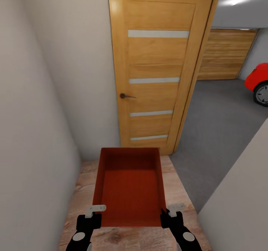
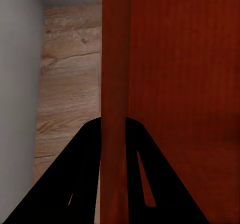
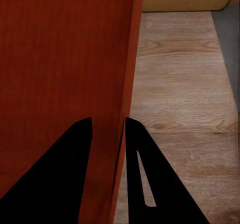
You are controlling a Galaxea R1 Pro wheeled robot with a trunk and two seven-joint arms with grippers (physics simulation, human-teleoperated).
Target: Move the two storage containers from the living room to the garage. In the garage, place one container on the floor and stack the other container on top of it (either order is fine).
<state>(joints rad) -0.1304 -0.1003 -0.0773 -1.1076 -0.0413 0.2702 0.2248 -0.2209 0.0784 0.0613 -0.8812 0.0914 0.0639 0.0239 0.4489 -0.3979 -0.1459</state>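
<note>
Nearest the robot, the left gripper (image 1: 95, 213) and the right gripper (image 1: 170, 212) each pinch a long side wall of one orange-red storage container (image 1: 129, 186) at its near corners, holding it level in front of the trunk with its open top facing up. In the left wrist view the left gripper (image 2: 113, 134) has its two dark fingers (image 2: 80, 179) closed on the thin wall of the storage container (image 2: 185, 84), one finger inside the bin and one outside; in the right wrist view the right gripper (image 3: 107, 129) clamps the opposite wall of the storage container (image 3: 60, 59) in the same way. The container's finely ribbed base and flared rim show clearly from the head camera, and nothing lies inside it. Below the container runs light wood-plank flooring (image 1: 80, 195), hemmed in by a plain white wall (image 1: 33, 105) to the container's left and another pale wall corner (image 1: 242, 195) to its right. Just beyond the container's far end stands a wooden door (image 1: 156, 68) with narrow frosted strips and a dark lever handle (image 1: 124, 95), swung open. To the right of the door, past its edge, lies the dark grey concrete floor (image 1: 219, 120) of the garage. Farther in, a wide wood-panelled garage door (image 1: 225, 55) closes the back wall, and the front of a glossy red car (image 1: 258, 81) shows to the right of it, under a grey ceiling with a bright light (image 1: 234, 0).
</note>
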